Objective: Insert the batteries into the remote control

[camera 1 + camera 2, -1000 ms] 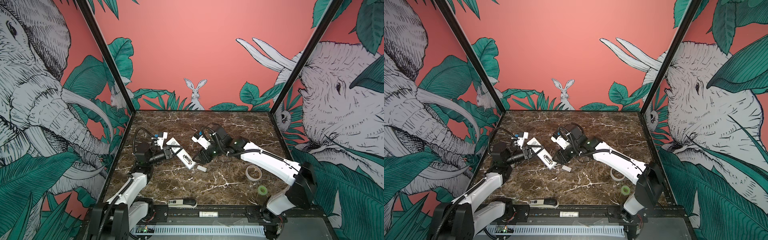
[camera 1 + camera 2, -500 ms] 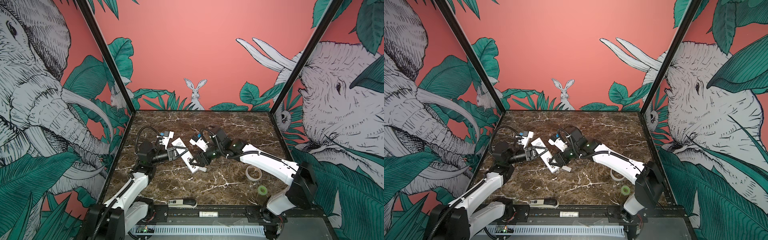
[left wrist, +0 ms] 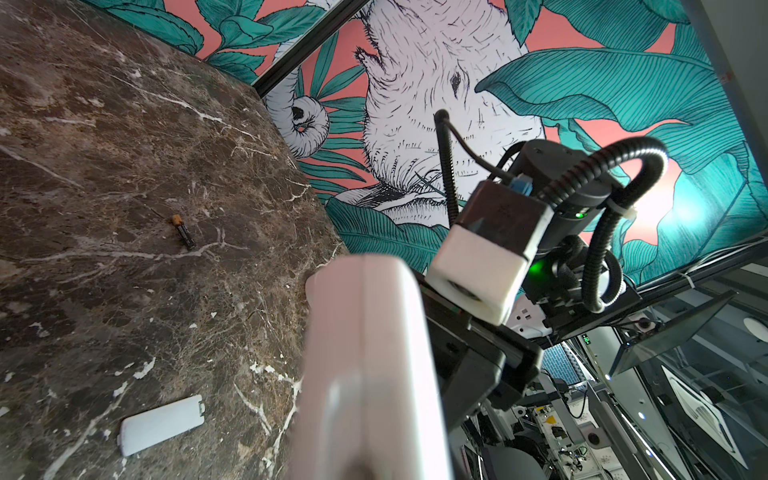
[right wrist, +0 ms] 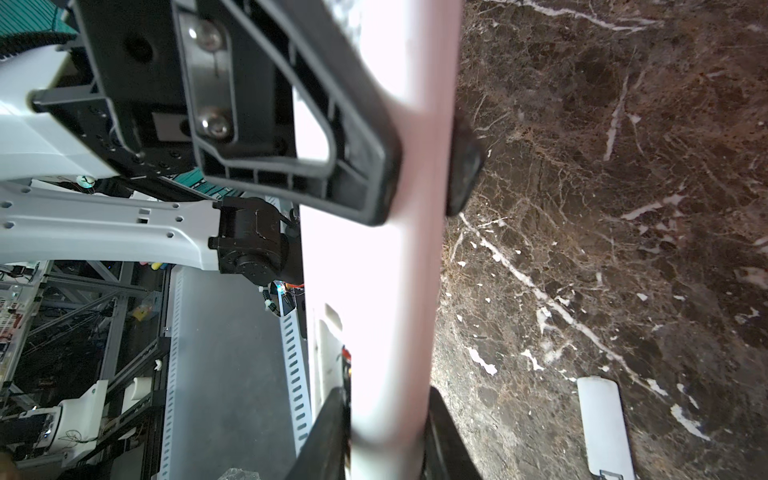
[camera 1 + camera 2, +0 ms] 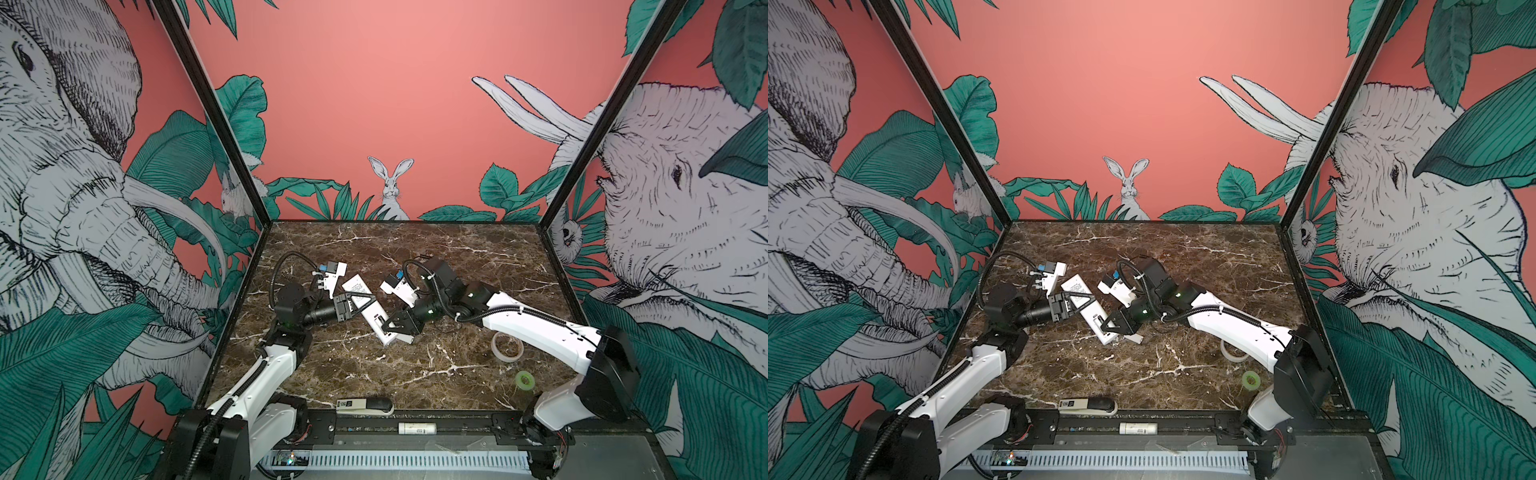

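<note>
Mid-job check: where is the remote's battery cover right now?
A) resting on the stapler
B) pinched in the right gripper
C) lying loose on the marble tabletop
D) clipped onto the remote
C: in the left wrist view the white battery cover lies flat on the marble tabletop, apart from the remote control.

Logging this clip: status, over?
Left end effector shut on remote control. Right end effector astride its end, grip unclear. One battery loose on marble.
</note>
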Available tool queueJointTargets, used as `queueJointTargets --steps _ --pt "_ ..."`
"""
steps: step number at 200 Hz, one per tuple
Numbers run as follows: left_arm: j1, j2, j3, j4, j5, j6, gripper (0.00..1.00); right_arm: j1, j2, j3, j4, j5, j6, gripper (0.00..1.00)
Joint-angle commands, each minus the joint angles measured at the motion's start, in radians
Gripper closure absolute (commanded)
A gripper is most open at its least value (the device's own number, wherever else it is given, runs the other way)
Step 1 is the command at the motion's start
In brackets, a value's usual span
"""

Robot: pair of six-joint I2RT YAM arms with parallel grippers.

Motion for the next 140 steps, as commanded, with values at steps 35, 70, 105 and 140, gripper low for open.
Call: queueJointTargets --steps 35,70,105,140 --pt "-0.004 -0.063 0.052 -0.122 0.006 0.098 1.00 -0.012 -0.039 -0.036 -0.005 0.054 -0.011 0.65" --pt "-0.002 -0.070 0.087 -0.351 -0.109 0.262 1.00 -0.033 -0.092 -0.062 -0.002 0.098 -0.012 0.44" --pt "-0.002 -0.029 0.127 -0.450 -0.227 0.353 1.00 -0.062 -0.145 -0.086 -0.046 0.203 -0.017 0.31" --pt "-0.002 0.025 0.159 -0.511 -0.357 0.398 1.00 -0.088 -0.163 -0.099 -0.093 0.417 0.012 0.13"
